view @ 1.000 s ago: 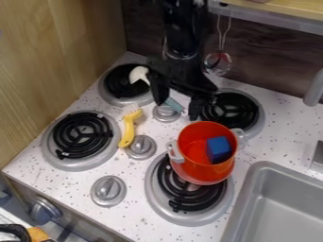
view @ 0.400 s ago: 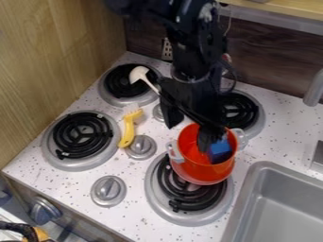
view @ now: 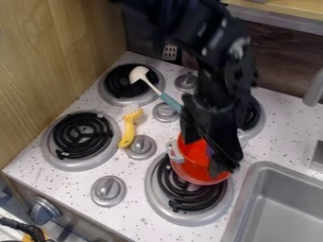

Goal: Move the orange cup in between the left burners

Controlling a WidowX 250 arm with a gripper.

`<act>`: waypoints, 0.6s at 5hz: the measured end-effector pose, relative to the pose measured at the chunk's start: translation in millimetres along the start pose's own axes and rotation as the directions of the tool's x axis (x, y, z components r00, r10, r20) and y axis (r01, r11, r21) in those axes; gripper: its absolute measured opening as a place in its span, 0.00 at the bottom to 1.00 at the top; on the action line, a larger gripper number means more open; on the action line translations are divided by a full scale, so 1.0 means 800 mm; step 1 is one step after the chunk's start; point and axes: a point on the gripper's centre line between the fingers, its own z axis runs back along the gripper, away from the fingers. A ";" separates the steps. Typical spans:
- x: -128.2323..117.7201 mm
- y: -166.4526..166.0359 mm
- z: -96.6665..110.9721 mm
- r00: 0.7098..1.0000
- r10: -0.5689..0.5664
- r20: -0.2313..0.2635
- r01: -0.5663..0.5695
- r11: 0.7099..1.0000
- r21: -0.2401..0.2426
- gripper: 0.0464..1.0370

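Gripper (view: 205, 153) hung with fingers spread, over the orange cup (view: 189, 166), which sat directly beneath it on the front burner (view: 169, 186) nearest the sink (view: 252, 189); yellow brush (view: 129, 131) lay off to its side.

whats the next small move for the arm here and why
Probably close the end effector gently to grip the orange cup: its fingers are spread apart at the cup, which sits on the near right burner, away from the spot between the left burners. How they meet the cup's wall is hard to tell, so closing slowly seems wise.
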 end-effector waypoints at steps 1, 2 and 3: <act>0.003 -0.007 -0.018 0.999 -0.012 0.035 0.013 1.000 -0.019 0.96; 0.005 -0.004 -0.030 0.999 -0.005 0.031 0.005 1.000 0.004 0.96; 0.009 -0.001 -0.033 0.999 -0.029 0.035 0.028 0.999 0.020 0.96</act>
